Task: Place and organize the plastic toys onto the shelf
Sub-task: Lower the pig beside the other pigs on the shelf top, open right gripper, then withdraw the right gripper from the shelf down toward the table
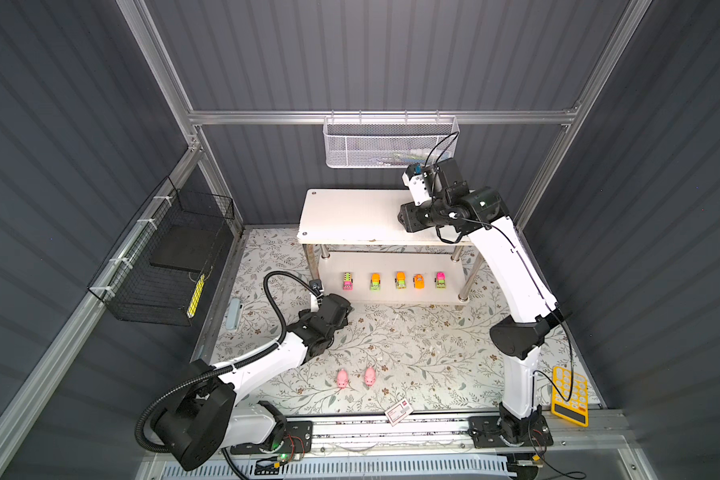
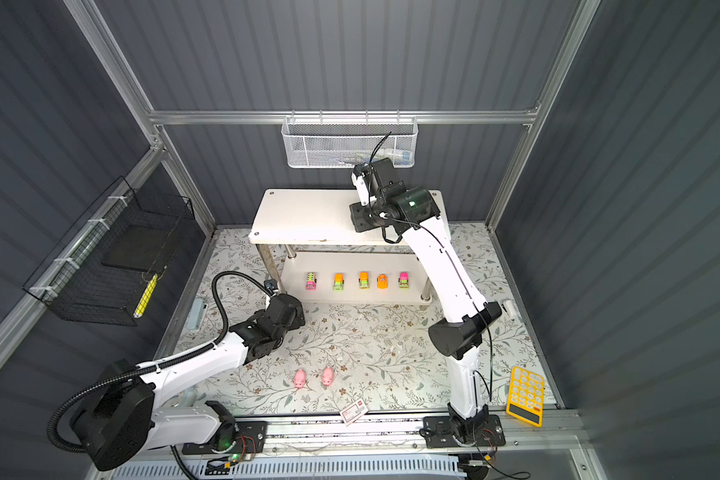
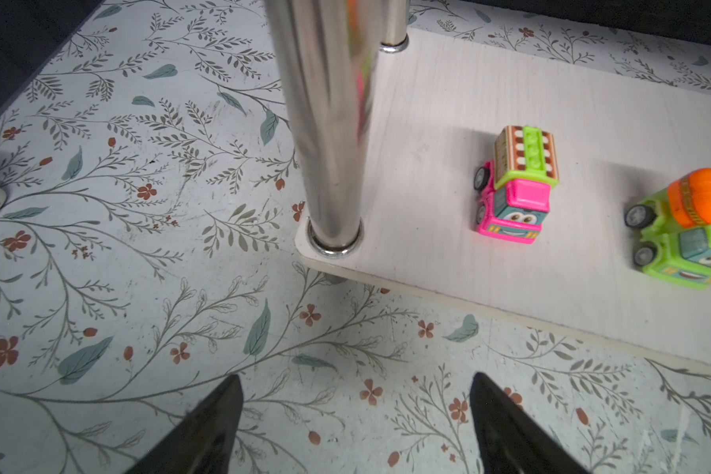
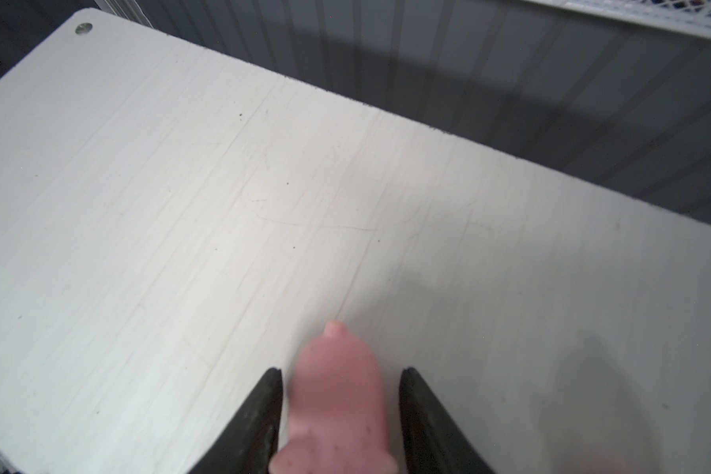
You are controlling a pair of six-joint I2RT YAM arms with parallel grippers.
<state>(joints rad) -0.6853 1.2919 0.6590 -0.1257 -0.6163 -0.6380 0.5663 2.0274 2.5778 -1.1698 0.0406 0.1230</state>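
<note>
Two pink pigs (image 1: 342,378) lie on the floral mat (image 1: 412,353) up front, unshelved; left gripper (image 3: 354,379) hangs spread and empty just beside a corner post (image 3: 329,123) of the shelf (image 1: 350,216), five cars (image 1: 400,280) lined on its lower board. Farther back, right gripper (image 4: 340,370) is over the top board, jaws parted, slim gap either side of a pig (image 4: 337,402) apparently set down there. Risk: a fingertip clipping that pig on retreat could tip it or knock it askew.
</note>
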